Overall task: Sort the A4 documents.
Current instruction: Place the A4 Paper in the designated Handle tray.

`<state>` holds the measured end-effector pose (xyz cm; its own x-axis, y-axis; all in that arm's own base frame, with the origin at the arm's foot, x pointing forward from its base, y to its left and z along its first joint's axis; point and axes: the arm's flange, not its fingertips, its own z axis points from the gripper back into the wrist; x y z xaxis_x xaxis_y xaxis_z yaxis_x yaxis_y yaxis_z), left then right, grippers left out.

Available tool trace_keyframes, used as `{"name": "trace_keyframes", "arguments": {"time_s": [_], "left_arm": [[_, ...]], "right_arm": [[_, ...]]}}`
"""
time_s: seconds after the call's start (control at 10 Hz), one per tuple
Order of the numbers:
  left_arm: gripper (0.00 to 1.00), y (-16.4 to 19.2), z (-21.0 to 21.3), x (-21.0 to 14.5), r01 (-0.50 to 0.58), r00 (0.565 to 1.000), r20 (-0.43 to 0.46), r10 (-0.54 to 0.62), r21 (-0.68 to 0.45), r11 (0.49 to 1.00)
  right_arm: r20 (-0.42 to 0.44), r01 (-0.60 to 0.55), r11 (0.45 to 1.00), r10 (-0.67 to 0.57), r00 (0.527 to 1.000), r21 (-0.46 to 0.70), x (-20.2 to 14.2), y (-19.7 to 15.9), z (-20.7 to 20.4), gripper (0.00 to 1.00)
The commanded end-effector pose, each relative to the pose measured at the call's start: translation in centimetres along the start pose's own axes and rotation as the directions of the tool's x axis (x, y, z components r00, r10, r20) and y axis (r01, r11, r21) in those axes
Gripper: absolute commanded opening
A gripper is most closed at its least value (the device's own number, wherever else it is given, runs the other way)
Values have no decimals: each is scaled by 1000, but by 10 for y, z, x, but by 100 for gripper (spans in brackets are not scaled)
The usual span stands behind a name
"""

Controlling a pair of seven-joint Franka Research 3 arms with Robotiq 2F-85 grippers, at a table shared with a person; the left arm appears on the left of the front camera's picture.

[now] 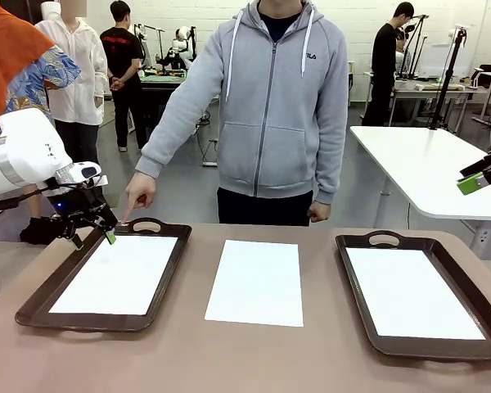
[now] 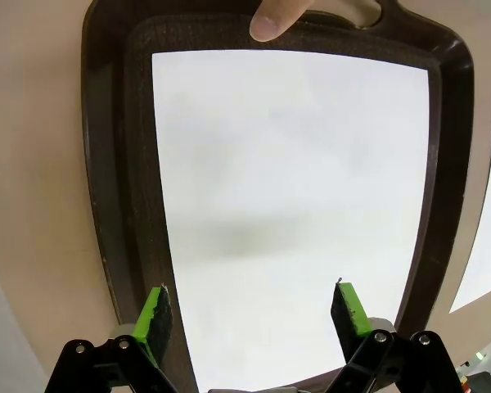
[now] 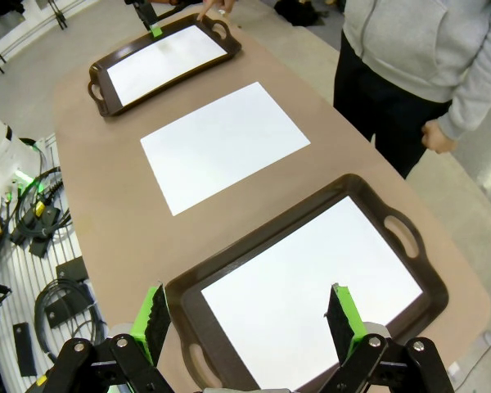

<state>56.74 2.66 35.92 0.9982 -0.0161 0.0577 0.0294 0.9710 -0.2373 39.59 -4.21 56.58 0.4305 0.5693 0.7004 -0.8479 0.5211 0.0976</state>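
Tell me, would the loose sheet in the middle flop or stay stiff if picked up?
Probably floppy: the sheet looks very thin, so lifted by one edge it would likely droop. It lies flat on the table, so its edge looks hard to get under. Pushed, it would likely slide lightly, not roll or tip.

The right gripper (image 3: 250,319), jaws spread wide and empty, hangs over a dark brown rectangular tray (image 3: 184,288) holding a plain white A4 paper sheet (image 3: 311,286). Beyond its fingertips a second white sheet (image 3: 221,143) lies loose on the brown tabletop (image 3: 90,172). Farthest ahead, another brown tray (image 3: 98,82) holds a third sheet (image 3: 168,57).
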Motion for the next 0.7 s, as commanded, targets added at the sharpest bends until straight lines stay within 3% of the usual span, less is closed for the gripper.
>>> {"name": "trace_keyframes", "arguments": {"time_s": [0.0, 0.1, 0.6], "left_arm": [[100, -8, 1, -11, -25, 999, -34, 21, -122, 992], [100, 0, 0, 0, 0, 1000, 0, 0, 0, 1000], [100, 0, 0, 0, 0, 1000, 0, 0, 0, 1000]], "right_arm": [[1, 1, 1000, -1, 1000, 4, 0, 1, -1, 100], [1, 1, 1000, -1, 1000, 4, 0, 1, -1, 100], [1, 1, 1000, -1, 1000, 4, 0, 1, -1, 100]]}}
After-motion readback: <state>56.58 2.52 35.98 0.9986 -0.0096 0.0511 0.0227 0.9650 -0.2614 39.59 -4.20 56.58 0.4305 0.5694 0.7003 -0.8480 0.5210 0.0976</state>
